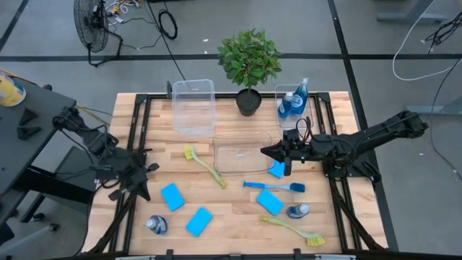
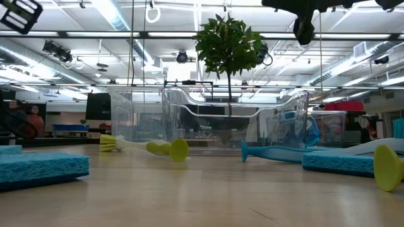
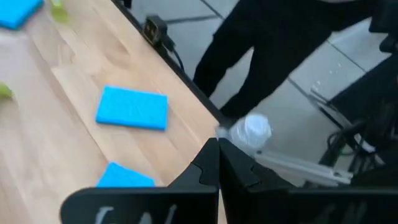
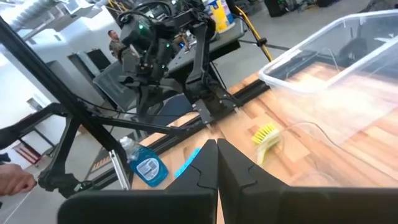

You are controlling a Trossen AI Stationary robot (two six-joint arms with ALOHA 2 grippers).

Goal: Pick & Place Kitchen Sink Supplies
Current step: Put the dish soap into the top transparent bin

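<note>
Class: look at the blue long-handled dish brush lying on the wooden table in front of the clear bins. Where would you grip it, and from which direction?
Grip the blue long-handled dish brush at mid-handle, coming straight down from above. It lies flat on the wooden table; the handle is slim and bare, while the bristle head is wider. Close the jaws across the handle; the blue rectangular sponge lies close on the front side.

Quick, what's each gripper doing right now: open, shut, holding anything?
Left gripper: shut, empty, at the table's left edge.
Right gripper: shut, empty, above the middle clear bin.
</note>
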